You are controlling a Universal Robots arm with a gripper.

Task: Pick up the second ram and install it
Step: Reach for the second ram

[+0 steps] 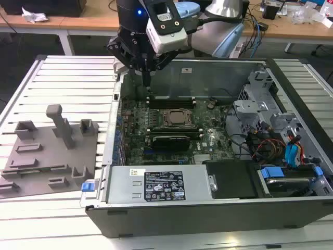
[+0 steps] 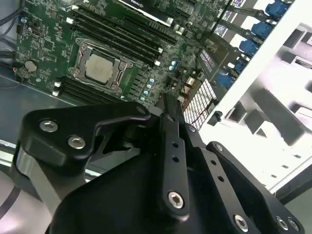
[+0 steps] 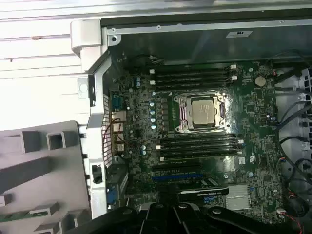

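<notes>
Exterior view: to the exterior view's left of the pincer (image 1: 147, 85), and well apart from it, the grey holder tray (image 1: 36, 179) is lying on the white slatted table (image 1: 67, 73). The pincer is hanging over one corner of the open computer case (image 1: 208, 213). Its two fingers are pointing down and are looking pressed together, with nothing between them. Below the pincer and toward the exterior view's right, the motherboard (image 1: 218, 143) is lying flat inside the case. On it the CPU socket (image 1: 177, 117) is sitting between two groups of black memory slots (image 1: 170, 102), and the group nearer to the pincer is lying close under its tips. In the first wrist view the second ram (image 3: 19, 213) is lying flat in the holder tray as a thin green stick. It is outside the case, on the other side of the case wall from the pincer, and the pincer is not touching it. In the second wrist view the black fingers (image 2: 171, 141) are meeting at their tips above the motherboard
</notes>
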